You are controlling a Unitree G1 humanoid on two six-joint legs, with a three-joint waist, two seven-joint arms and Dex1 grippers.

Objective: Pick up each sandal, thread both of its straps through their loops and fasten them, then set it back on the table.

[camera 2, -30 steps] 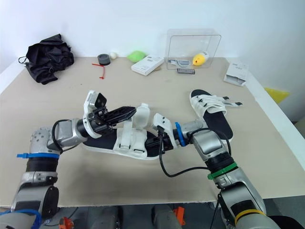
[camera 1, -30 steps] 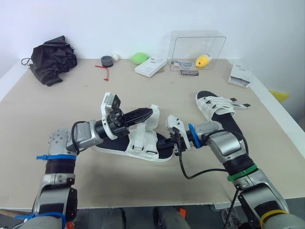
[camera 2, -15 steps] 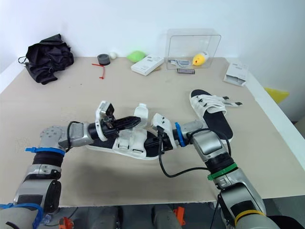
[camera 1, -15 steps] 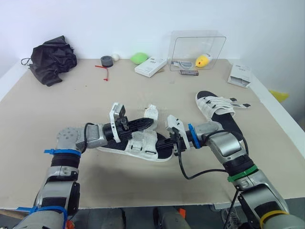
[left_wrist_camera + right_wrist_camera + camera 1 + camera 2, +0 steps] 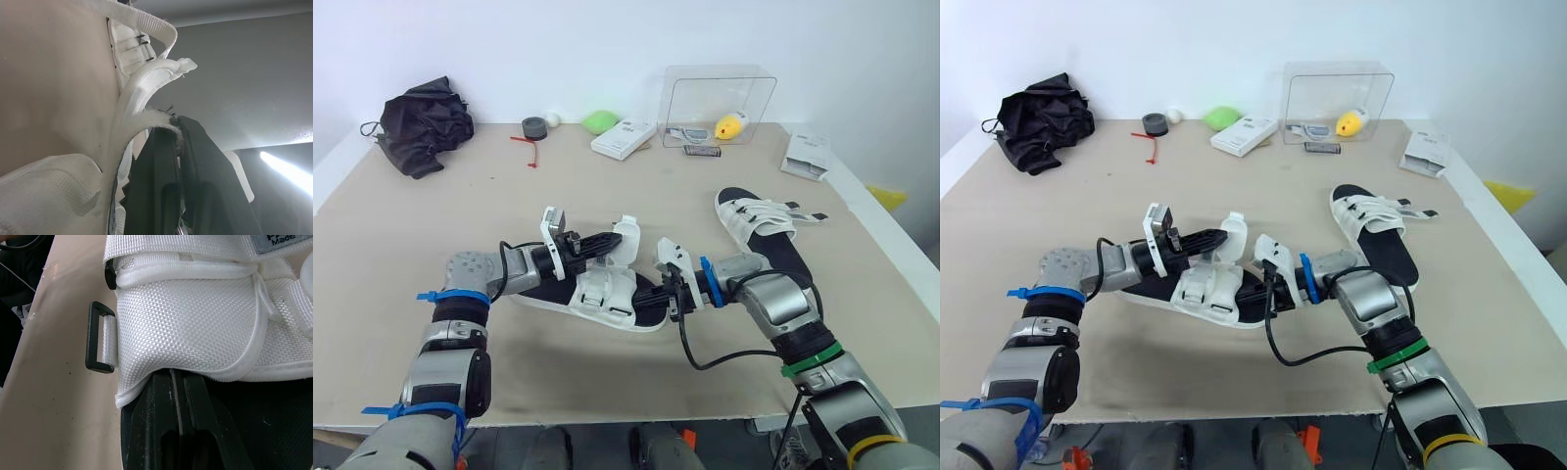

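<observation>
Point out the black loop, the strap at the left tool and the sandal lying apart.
black loop (image 5: 91, 339): right wrist view, its outer bar.
strap (image 5: 146, 117): left wrist view, its fuzzy end.
second sandal (image 5: 756, 217): left eye view, its white straps.

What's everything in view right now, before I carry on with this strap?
near sandal: 1, white on black, mid-table
far sandal: 1, white on black, to its right
cloth: 1, black, back left corner
tape roll: 1, dark grey, back edge
ball: 1, white, beside the roll
lump: 1, green, back edge
tie: 1, red, before the roll
box: 1, white, back centre
case: 1, clear, back right
packet: 1, white, right edge
left gripper: black, shut on strap
right gripper: black, shut, at near sandal's upper
</observation>
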